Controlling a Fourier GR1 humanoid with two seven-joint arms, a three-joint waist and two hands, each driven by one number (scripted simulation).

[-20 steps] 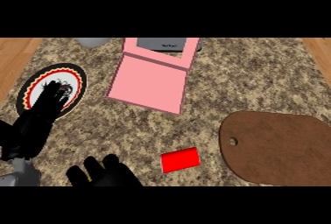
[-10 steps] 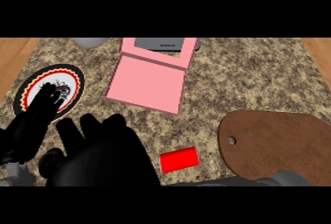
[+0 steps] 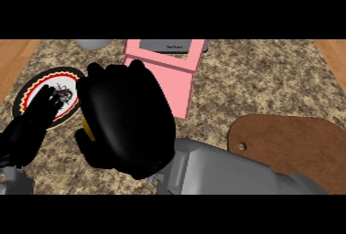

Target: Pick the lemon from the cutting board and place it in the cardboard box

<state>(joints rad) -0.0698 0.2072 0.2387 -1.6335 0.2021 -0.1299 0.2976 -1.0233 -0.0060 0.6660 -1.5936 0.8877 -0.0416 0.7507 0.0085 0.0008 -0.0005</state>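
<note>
Because the right hand [image 3: 125, 123] fills the middle of the frame with its back to the camera, most of what it carries is hidden; only a thin yellow sliver, taken to be the lemon [image 3: 86, 129], shows at the hand's left edge, with the fingers curled round it. The brown cutting board [image 3: 297, 141] at the right of the frame shows no lemon on its visible part; its lower left corner lies under the grey right forearm [image 3: 229, 173].

The cardboard box [image 3: 169, 80], pink, lies at the upper centre, its windowed lid open at the top edge and its open tray toward the hand; the hand overlaps the tray's left side, so the carry looks well along but the release is not yet done.

The chief risk is letting go short; the lemon would land on the speckled counter [image 3: 270, 77] and, being round, roll off. A second risk is the hand's bulk knocking the tray and shifting the box; a third is misjudging the drop, since the hand blocks sight of both fruit and opening.

The left hand [image 3: 34, 123] rests at the lower left with straight fingers over the patterned plate [image 3: 64, 73]; a grey bowl [image 3: 91, 43] sits at the upper left, beside the box, and could be struck by a wide swing.
</note>
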